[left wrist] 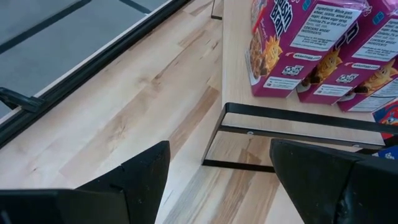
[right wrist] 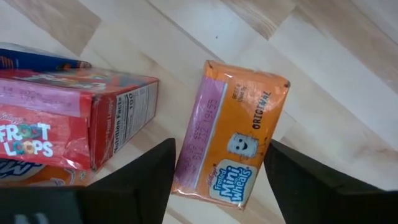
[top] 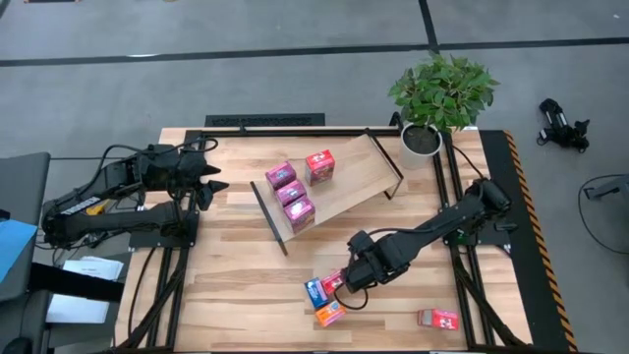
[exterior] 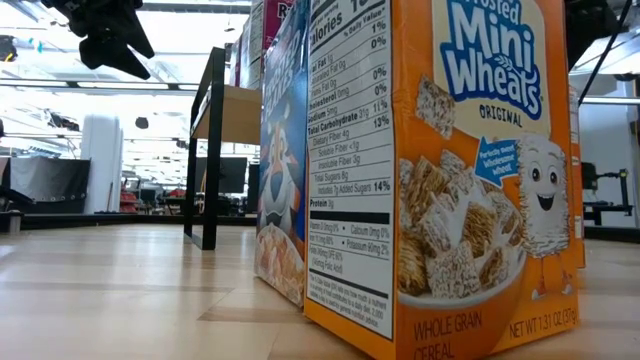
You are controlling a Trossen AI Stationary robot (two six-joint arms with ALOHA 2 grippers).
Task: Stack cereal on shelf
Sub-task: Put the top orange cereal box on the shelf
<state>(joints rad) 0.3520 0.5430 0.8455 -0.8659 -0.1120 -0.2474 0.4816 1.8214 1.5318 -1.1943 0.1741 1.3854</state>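
The left gripper hovers at the surface's left, jaws wide and empty. The shelf lies mid-surface, three pink boxes and a red box on it. The right gripper stands over an orange box, jaws straddling it, apart

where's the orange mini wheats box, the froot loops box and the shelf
orange mini wheats box (right wrist: pixel 231 149), right wrist view, middle of its top face
froot loops box (right wrist: pixel 68 118), right wrist view, red front panel
shelf (top: pixel 349 177), high view, bare wood board
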